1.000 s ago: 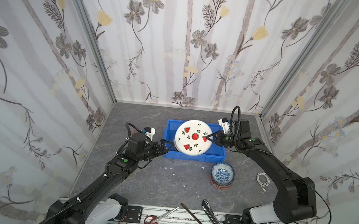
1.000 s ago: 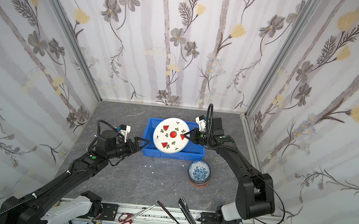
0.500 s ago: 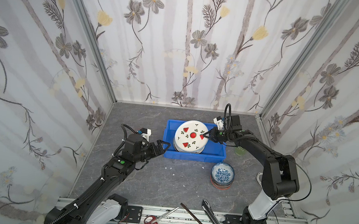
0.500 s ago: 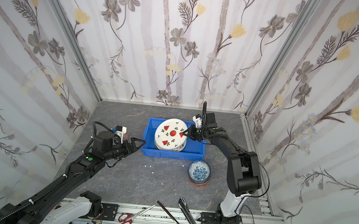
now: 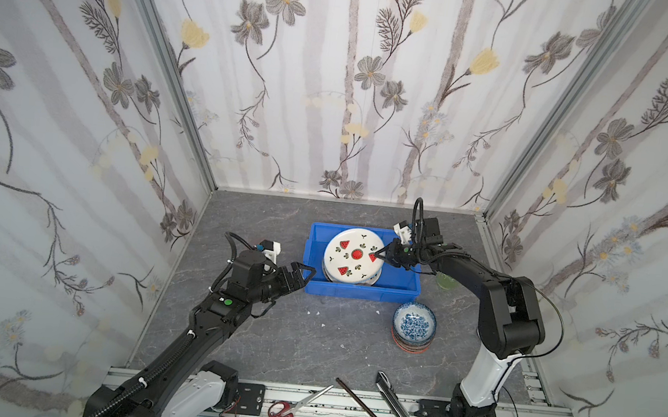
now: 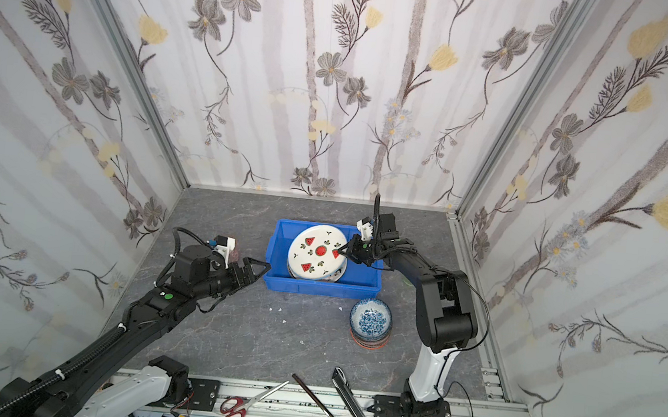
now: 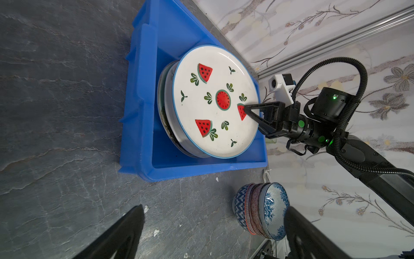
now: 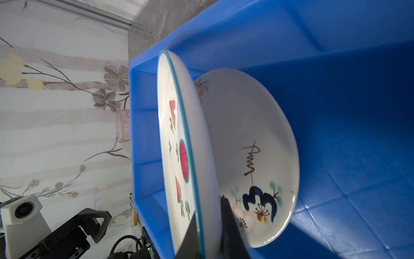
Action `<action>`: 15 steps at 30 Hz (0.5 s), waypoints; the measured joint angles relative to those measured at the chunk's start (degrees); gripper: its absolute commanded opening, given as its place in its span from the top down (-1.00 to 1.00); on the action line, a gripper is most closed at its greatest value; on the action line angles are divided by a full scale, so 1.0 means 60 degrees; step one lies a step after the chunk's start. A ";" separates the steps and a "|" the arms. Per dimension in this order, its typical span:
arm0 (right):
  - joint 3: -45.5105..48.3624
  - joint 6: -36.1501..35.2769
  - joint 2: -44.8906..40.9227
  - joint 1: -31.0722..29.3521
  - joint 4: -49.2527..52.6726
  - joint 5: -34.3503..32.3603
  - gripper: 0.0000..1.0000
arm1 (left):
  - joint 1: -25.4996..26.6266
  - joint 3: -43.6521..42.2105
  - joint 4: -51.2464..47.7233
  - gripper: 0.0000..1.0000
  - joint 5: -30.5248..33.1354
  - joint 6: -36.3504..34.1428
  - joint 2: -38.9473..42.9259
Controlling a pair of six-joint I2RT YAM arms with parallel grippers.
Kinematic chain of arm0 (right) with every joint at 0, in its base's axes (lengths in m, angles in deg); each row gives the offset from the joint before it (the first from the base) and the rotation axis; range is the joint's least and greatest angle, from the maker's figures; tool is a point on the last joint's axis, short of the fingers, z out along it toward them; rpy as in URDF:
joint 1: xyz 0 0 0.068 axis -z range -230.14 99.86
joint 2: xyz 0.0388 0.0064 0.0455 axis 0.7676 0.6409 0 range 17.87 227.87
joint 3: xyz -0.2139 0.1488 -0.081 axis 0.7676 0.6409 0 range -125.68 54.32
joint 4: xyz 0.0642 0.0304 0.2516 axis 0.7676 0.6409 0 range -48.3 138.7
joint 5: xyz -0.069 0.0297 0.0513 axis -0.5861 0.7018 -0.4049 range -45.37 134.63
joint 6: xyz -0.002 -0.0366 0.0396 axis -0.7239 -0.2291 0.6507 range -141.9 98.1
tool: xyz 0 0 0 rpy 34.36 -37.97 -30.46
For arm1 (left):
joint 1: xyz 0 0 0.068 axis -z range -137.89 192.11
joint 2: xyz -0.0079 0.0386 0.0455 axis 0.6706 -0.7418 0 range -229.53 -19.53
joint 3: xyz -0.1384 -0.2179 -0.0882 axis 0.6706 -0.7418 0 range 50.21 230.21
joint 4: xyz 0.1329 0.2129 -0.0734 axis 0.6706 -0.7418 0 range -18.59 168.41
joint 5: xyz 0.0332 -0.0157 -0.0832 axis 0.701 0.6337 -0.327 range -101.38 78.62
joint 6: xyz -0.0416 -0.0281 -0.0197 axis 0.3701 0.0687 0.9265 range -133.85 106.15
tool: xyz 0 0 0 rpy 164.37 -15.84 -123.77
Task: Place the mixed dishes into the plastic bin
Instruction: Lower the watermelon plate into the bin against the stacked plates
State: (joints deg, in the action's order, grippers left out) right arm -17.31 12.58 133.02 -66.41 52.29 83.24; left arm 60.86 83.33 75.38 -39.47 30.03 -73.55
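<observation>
My right gripper [image 5: 376, 256] pinched the round white watermelon-print plate [image 5: 350, 257] by its rim, tilted inside the bright blue plastic bin [image 5: 357, 292]. It next needed lowering flat and releasing, I judged; my left gripper [image 5: 303, 272] stood wide beside the bin.

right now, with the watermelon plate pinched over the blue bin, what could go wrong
The right pincer grips just the rim of the white round watermelon-print plate, which hangs tilted; it could slip and crack against the white scribbled plate below.
Released at this tilt, it may settle leaning on the wall of the bright blue plastic bin, not flat.
The open left pincer sits close to the bin's side; a nudge could shift it.
</observation>
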 measured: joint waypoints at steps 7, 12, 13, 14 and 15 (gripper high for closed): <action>0.0211 0.0149 0.0240 -0.0015 -0.0280 0.0102 0.98 | -0.0007 -0.0058 -0.0044 -1.00 0.0004 0.0004 0.0018; 0.0317 0.0182 0.0335 0.0000 -0.0539 0.0255 0.90 | -0.0011 -0.0066 -0.0051 -1.00 0.0004 0.0004 0.0018; 0.0328 0.0186 0.0350 0.0000 -0.0565 0.0280 0.89 | -0.0011 -0.0066 -0.0051 -1.00 0.0007 0.0004 0.0018; 0.0331 0.0182 0.0368 0.0004 -0.0586 0.0302 0.88 | -0.0011 -0.0066 -0.0051 -1.00 0.0007 0.0004 0.0018; 0.0339 0.0204 0.0390 0.0011 -0.0590 0.0321 0.87 | -0.0011 -0.0066 -0.0051 -1.00 0.0007 0.0004 0.0022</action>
State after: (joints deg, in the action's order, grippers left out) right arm -15.28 13.81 135.36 -66.34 48.75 85.16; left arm 60.79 82.94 75.07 -39.43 30.05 -73.42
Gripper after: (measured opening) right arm 0.112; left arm 0.997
